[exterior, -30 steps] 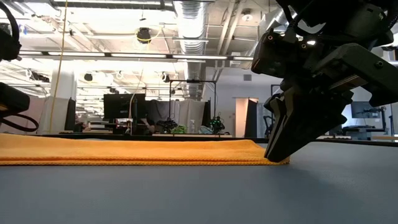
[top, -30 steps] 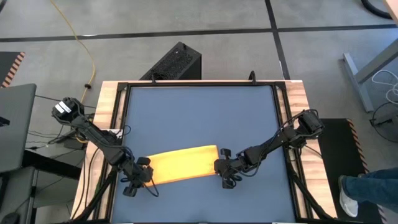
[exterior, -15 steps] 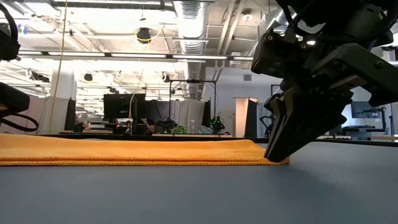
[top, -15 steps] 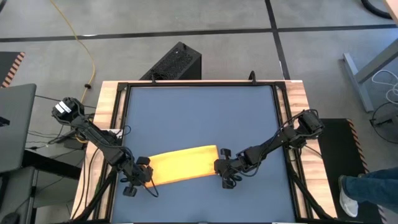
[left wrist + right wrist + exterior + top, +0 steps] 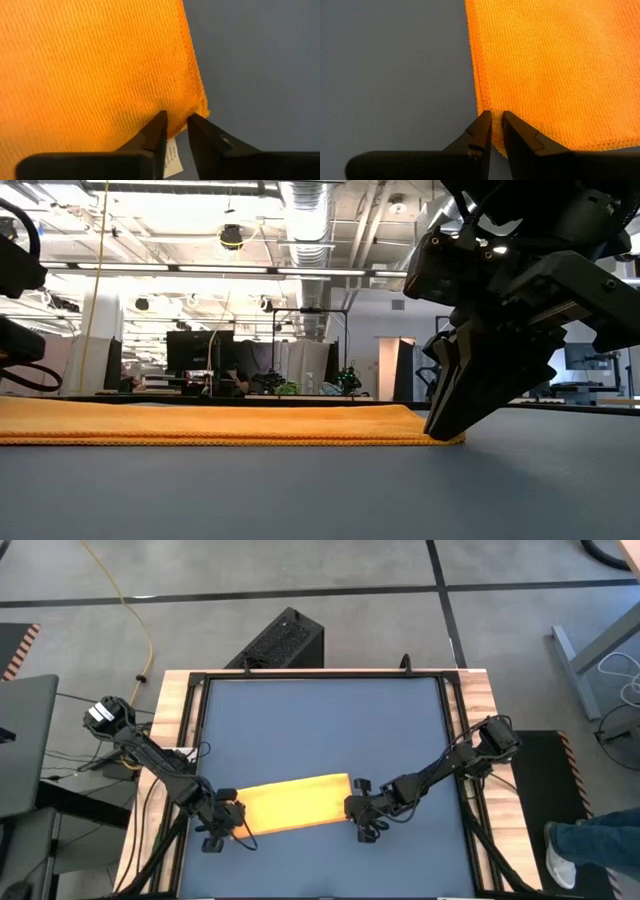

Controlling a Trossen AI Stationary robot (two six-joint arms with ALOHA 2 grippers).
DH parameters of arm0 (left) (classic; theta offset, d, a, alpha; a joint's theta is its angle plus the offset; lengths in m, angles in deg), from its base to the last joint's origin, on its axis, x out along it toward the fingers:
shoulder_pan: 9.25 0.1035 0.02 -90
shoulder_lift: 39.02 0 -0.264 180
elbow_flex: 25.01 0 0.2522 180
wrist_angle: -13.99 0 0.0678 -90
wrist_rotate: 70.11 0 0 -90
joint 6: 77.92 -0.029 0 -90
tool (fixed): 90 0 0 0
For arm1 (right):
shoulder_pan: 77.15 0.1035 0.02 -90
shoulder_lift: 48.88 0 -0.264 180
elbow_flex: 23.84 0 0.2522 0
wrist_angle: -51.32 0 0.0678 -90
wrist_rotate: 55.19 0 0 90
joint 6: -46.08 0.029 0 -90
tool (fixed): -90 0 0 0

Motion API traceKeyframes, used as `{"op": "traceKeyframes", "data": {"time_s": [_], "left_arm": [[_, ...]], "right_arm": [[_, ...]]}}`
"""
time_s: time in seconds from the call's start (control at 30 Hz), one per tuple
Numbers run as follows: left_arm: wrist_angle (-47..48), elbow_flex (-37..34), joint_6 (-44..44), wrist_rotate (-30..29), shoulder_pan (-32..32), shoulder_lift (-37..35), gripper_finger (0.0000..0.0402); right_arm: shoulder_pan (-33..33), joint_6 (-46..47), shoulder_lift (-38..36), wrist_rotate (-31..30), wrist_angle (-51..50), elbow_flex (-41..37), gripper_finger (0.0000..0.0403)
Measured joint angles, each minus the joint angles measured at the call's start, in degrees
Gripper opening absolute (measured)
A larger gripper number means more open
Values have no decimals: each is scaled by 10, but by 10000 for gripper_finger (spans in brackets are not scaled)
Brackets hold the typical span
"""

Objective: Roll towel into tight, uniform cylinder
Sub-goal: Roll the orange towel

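Yellow soft cloth, the towel point(image 5: 292, 805) lies flat on the dark blue mat point(image 5: 320, 730) with its long axis running from the left gripper point(image 5: 226, 819) to the right gripper point(image 5: 357, 812) — one at each short end. From table height, it reads as a thin flat band. Each wrist view shows fingers narrowly parted, pinching a corner hem; the white tag point(image 5: 171, 161) sits by the left pair.
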Motion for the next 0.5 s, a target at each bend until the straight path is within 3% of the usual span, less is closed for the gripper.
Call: {"op": "traceKeyframes", "data": {"time_s": [0.17,0.5], "left_arm": [[5,0,4,48,0,-7,116],[44,0,7,18,0,-134,135]], "right_arm": [[0,0,0,0,5,0,76],[-1,0,0,0,14,0,76]]}}
